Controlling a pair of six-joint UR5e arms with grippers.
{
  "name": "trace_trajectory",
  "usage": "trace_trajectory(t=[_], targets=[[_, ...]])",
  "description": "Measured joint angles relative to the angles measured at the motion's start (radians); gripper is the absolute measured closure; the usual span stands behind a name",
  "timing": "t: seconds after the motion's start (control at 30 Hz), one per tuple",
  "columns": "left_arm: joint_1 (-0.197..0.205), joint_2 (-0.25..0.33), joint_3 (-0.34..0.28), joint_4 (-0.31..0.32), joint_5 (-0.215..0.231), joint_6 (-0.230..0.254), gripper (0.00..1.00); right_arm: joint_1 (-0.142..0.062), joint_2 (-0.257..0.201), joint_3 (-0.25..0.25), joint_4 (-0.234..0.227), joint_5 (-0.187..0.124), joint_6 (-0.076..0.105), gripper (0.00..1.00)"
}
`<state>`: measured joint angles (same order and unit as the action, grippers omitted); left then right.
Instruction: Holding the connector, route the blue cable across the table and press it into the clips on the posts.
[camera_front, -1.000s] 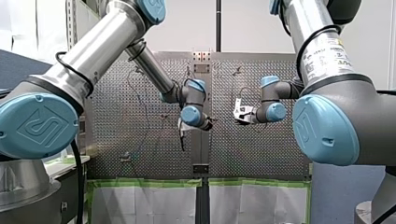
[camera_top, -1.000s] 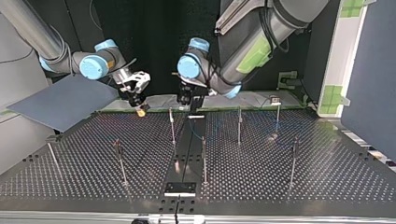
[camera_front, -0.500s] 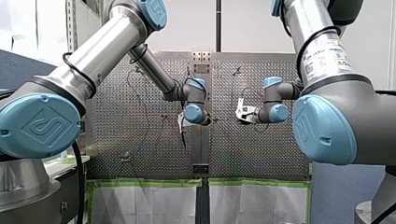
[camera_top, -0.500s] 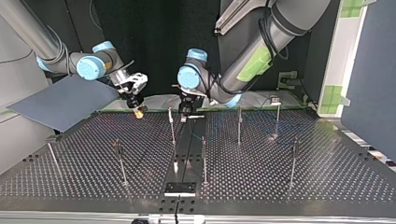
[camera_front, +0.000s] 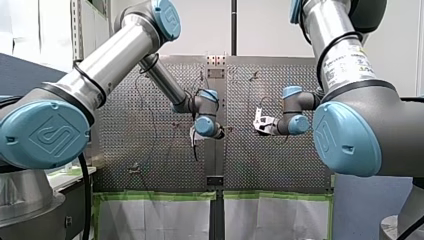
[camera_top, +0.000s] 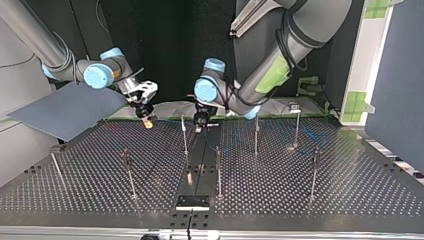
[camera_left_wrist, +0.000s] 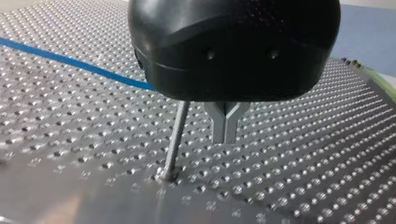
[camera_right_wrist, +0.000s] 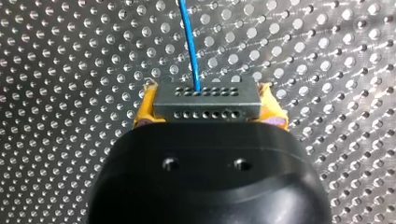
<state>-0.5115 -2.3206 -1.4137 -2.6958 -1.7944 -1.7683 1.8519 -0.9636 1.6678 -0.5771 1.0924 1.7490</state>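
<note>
In the right wrist view my right gripper has its yellow pads shut on a grey connector with rows of small holes. The blue cable leaves the connector and runs ahead over the perforated table. In the left wrist view my left gripper is black, and its metal fingers are shut together just above the table, close beside a thin post. The cable is stretched above the table behind it. In the top view my right gripper is at the left and my left gripper is near the middle.
Several thin posts stand on the table, among them a post beside my left gripper, one to its right and one nearer the camera. A dark flat board lies at the top view's left. A dark strip runs down the table's middle.
My left gripper has come down towards the table beside the post. My right gripper, with the connector in it, has barely shifted.
</note>
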Motion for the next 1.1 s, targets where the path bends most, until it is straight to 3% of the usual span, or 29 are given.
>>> trace_trajectory(t=[0.3, 0.5, 0.57, 0.6, 0.63, 0.67, 0.7, 0.73, 0.77, 0.8, 0.83, 1.1], targets=[[0.023, -0.001, 0.069, -0.019, 0.001, 0.001, 1.0, -0.006, 0.005, -0.034, -0.001, -0.003, 0.004, 1.0], [0.024, -0.001, 0.083, -0.02, 0.001, 0.015, 0.92, -0.011, 0.007, -0.047, -0.001, -0.005, 0.006, 1.0], [0.023, -0.001, 0.084, -0.02, 0.0, 0.027, 0.77, -0.012, 0.007, -0.048, -0.001, -0.005, 0.006, 1.0], [0.022, -0.001, 0.084, -0.02, 0.0, 0.033, 0.77, -0.013, 0.007, -0.048, -0.001, -0.006, 0.006, 1.0], [0.021, -0.001, 0.084, -0.02, 0.0, 0.041, 0.67, -0.013, 0.007, -0.048, -0.001, -0.007, 0.006, 1.0], [0.02, -0.001, 0.084, -0.02, 0.0, 0.047, 0.49, -0.013, 0.007, -0.048, -0.001, -0.008, 0.006, 1.0], [0.019, -0.001, 0.084, -0.02, 0.0, 0.053, 0.49, -0.013, 0.007, -0.048, -0.001, -0.011, 0.006, 1.0], [0.017, -0.001, 0.084, -0.02, 0.0, 0.061, 0.35, -0.013, 0.007, -0.048, -0.001, -0.014, 0.006, 1.0], [0.015, -0.001, 0.084, -0.02, 0.0, 0.067, 0.09, -0.013, 0.007, -0.048, 0.0, -0.015, 0.006, 1.0], [0.014, -0.001, 0.084, -0.02, 0.0, 0.073, 0.09, -0.013, 0.007, -0.048, 0.0, -0.017, 0.006, 1.0], [0.011, -0.001, 0.084, -0.021, 0.0, 0.082, 0.0, -0.013, 0.007, -0.048, 0.0, -0.018, 0.006, 1.0], [-0.011, 0.0, 0.082, -0.031, -0.016, 0.134, 0.0, -0.02, 0.006, -0.048, 0.027, -0.021, -0.002, 1.0]])
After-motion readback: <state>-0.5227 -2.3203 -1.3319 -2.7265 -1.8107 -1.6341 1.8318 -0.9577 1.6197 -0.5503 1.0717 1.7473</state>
